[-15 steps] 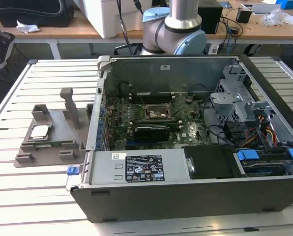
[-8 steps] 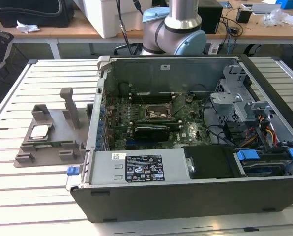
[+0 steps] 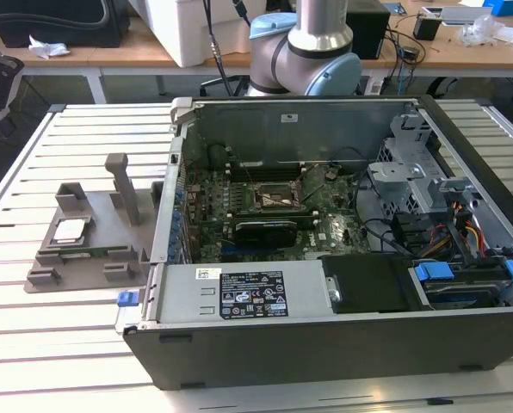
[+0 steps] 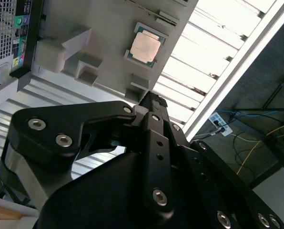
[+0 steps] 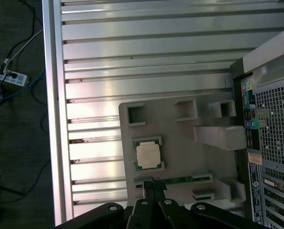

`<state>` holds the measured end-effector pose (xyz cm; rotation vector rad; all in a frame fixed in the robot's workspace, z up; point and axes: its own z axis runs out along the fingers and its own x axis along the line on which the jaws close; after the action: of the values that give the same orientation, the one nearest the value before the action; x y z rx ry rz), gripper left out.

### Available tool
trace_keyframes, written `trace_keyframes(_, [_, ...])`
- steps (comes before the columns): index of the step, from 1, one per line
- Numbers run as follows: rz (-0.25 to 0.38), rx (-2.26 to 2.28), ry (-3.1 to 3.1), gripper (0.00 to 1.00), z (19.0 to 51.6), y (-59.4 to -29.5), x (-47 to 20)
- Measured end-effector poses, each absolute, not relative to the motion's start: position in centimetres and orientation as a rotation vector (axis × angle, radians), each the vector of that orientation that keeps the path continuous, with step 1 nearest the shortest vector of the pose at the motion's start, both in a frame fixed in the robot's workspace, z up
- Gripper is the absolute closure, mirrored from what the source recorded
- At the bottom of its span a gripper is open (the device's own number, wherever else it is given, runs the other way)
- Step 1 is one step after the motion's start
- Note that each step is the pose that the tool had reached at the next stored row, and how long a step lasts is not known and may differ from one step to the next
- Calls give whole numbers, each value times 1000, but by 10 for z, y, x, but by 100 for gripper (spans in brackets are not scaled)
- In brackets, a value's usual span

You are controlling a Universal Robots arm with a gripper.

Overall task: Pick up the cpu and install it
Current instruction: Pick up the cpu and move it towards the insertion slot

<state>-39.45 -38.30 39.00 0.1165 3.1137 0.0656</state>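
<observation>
Evidently the cpu [image 3: 70, 230] had not been lifted yet: it lay flat in a pocket of the grey holder [image 3: 104, 231], which sat on the slatted surface [image 3: 58, 344] at about nine o'clock from the open computer case [image 3: 325, 361] in the exterior view. In the first wrist view my fingers [image 5: 148, 190] were closed on nothing, their tips near the cpu but apart from it. The arm [image 3: 312, 52] stood at twelve o'clock from the case.

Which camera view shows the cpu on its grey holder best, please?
The first wrist view: the cpu lies face-on, pale top and darker rim plain. The second wrist view shows it obliquely; the exterior view shows it from farther away.
</observation>
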Motion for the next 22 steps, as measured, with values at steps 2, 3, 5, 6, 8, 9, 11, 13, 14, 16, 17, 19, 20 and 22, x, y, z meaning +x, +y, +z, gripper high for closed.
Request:
trace_keyframes(2, [66, 117, 3114, 89, 390, -383, -395])
trace_keyframes(3, [66, 117, 3114, 76, 390, -383, -395])
trace_keyframes(5, [66, 117, 3114, 64, 390, -383, -395])
trace_keyframes(6, [66, 117, 3114, 58, 390, -383, -395])
trace_keyframes(8, [66, 116, 3114, 46, 390, -383, -395])
trace_keyframes(9, [66, 117, 3114, 46, 390, -383, -395])
trace_keyframes(11, [45, 112, 3114, 40, 390, -383, -395])
trace_keyframes(13, [-29, 78, 3115, 40, 390, -383, -395])
trace_keyframes(14, [-37, 46, 3115, 40, 390, -383, -395])
trace_keyframes(16, [-36, -23, 3115, 40, 390, -383, -395])
trace_keyframes(17, [-36, -37, 3115, 40, 390, -383, -395])
trace_keyframes(19, [-36, -39, 3115, 40, 390, -383, -395])
trace_keyframes(20, [-36, -39, 3115, 40, 389, -383, -395])
trace_keyframes(22, [-36, -39, 3115, 40, 383, -383, -395])
